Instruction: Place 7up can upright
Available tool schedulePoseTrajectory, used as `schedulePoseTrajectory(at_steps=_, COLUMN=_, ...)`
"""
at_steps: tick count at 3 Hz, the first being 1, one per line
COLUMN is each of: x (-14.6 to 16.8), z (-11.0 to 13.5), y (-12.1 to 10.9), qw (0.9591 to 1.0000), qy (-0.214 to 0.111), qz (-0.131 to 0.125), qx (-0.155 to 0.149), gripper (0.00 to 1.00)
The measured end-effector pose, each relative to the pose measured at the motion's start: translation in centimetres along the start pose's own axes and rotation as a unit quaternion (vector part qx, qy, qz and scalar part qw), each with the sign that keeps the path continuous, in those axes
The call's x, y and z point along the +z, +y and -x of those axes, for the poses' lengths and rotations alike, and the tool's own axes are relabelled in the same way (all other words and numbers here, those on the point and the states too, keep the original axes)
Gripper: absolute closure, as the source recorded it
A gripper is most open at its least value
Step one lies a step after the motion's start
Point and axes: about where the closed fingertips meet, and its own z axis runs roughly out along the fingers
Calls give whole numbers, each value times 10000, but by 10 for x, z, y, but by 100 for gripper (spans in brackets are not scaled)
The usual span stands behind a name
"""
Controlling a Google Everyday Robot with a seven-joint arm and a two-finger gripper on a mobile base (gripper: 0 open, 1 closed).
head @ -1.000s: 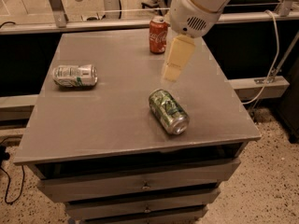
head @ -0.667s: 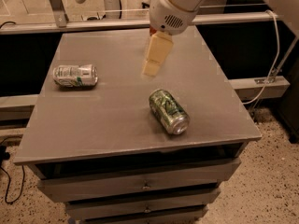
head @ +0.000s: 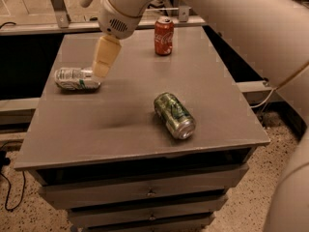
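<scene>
Camera view shows three cans on the counter (head: 120,134): one 7up can (head: 72,79) lying on its side at 9 o'clock, one green can (head: 175,115) lying at 5 o'clock, and one red cola can (head: 163,30) upright at 12 o'clock. One gripper (head: 101,71) hangs well above the level of the 7up can; whether it is spread or pressed together, I cannot tell.

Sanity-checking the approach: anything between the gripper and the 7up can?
Nothing visible. The gripper hangs well above the level of the 7up can, which lies on its side near the table edge. The green can and the cola can sit well apart from both.
</scene>
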Motion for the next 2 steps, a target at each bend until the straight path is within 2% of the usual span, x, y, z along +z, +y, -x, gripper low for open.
schedulePoseTrajectory(at_steps=1, x=51, z=31, y=5, qw=9995, qy=-44, qz=297, qx=86, gripper=0)
schedulePoseTrajectory(at_steps=2, x=94, z=48, y=8, qw=9985, qy=42, qz=499, qx=232, gripper=0)
